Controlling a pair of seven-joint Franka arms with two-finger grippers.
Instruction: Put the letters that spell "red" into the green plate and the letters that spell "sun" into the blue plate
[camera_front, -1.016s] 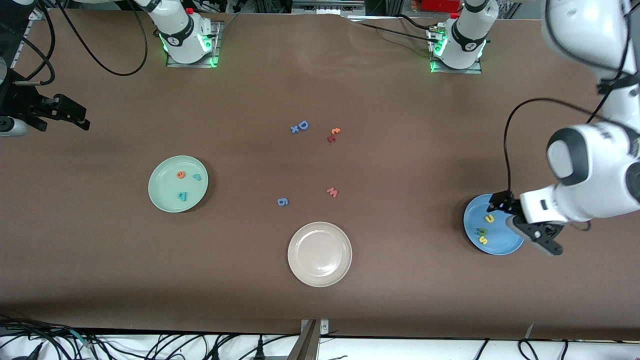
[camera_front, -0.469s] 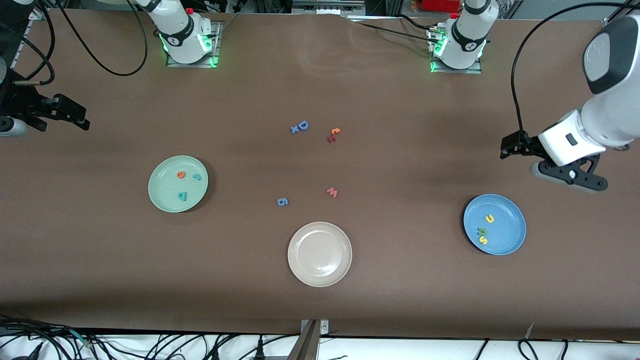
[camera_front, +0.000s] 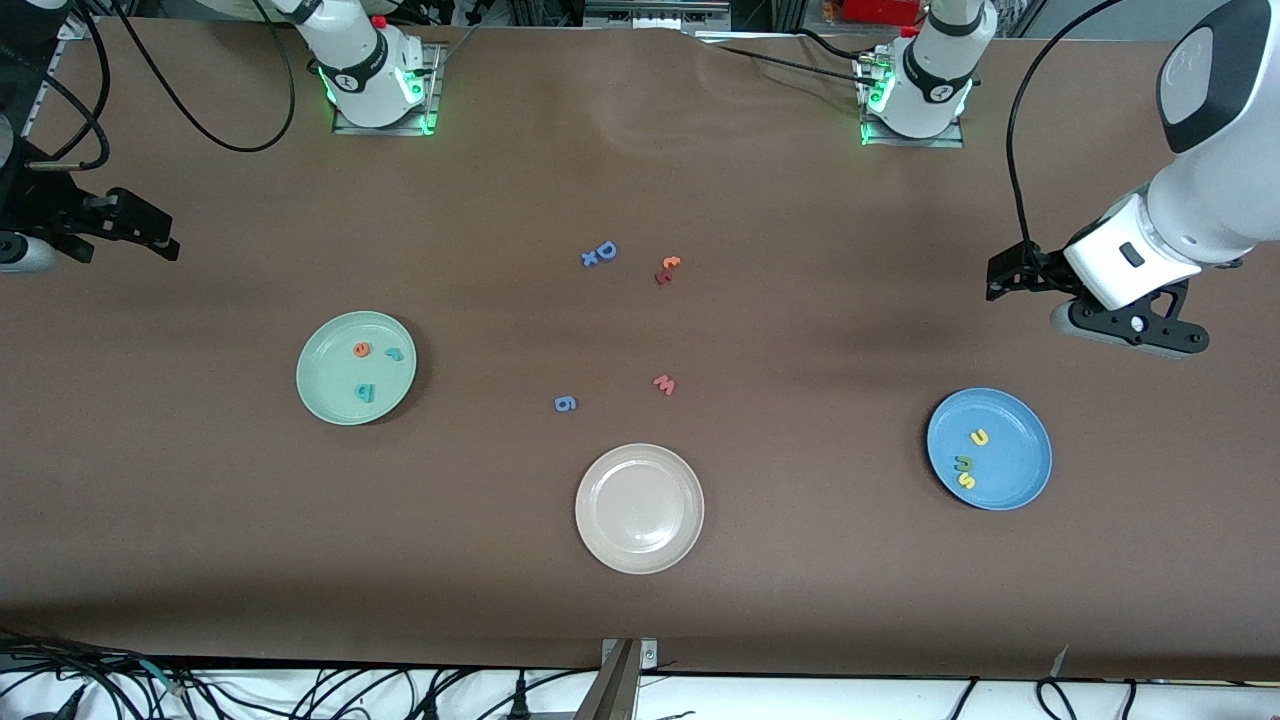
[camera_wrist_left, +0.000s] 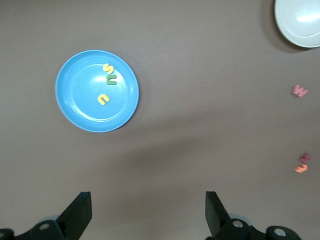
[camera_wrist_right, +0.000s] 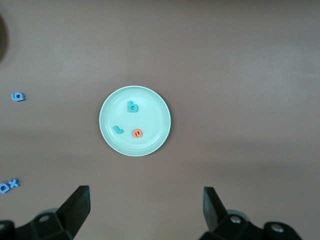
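Red letters (camera_front: 372, 366) lie in green plate (camera_front: 325, 398), mid-left of front view; sun letters (camera_front: 969, 459) in blue plate (camera_front: 1020, 470), lower right (sorting looks done). Left gripper (camera_front: 1030, 285) and right gripper (camera_front: 130, 232), jaws spread, empty, hang at frame edges, prob. parked clear.

Readable characters are confined to the small foam letters.

On the round pale mint-green plate (camera_front: 330, 400): an orange "e" (camera_front: 361, 349), a teal "r" (camera_front: 394, 353) and a teal "d" (camera_front: 365, 393).

On the round sky-blue plate (camera_front: 1020, 460): a yellow "u" (camera_front: 979, 436), an olive-green "n" (camera_front: 963, 463) and a yellow "s" (camera_front: 967, 481).

On the brown tabletop (camera_front: 800, 560): a blue capital "D" (camera_front: 606, 250) touching a small blue "x" (camera_front: 589, 259), a blue "g" (camera_front: 565, 403), a salmon-pink "w" (camera_front: 664, 384). An orange and a dark red letter (camera_front: 666, 270) lie together, illegible.
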